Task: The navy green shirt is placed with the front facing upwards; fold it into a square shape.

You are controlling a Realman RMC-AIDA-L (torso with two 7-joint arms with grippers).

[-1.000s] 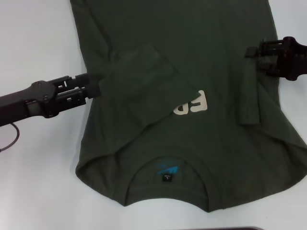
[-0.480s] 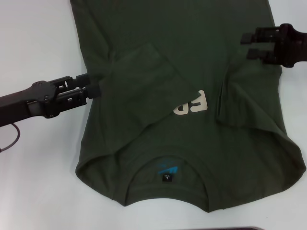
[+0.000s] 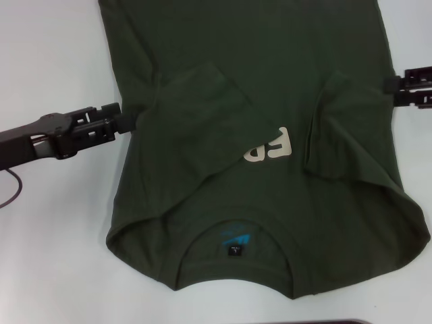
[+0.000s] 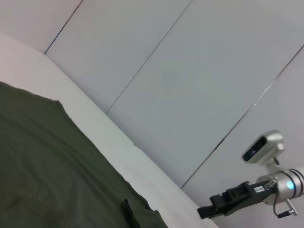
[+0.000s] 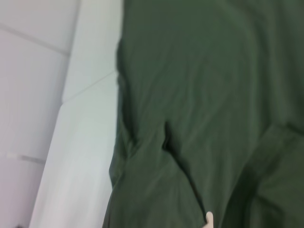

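Observation:
The navy green shirt (image 3: pixel 256 61) lies flat on the white table (image 3: pixel 54 256), collar and black neck tag (image 3: pixel 234 251) nearest me. Both sleeves are folded inward: the left sleeve (image 3: pixel 202 115) partly covers the cream lettering (image 3: pixel 270 147). My left gripper (image 3: pixel 116 116) is open at the shirt's left edge, holding nothing. My right gripper (image 3: pixel 388 86) is open just off the shirt's right edge, empty. The left wrist view shows the shirt (image 4: pixel 47 156) and the right gripper (image 4: pixel 223 204) far off. Cloth of the shirt (image 5: pixel 199 95), white table and grey wall fill the right wrist view.
Bare white table lies left of the shirt and along its right side (image 3: pixel 412 27). A dark thin object (image 3: pixel 331 322) shows at the near edge. A cable (image 3: pixel 10 192) loops under the left arm. Grey wall panels (image 4: pixel 190 71) stand beyond the table.
The right gripper let go of the right sleeve, which now lies folded on the chest, and drew back to the right. The left gripper stayed at the shirt's edge.

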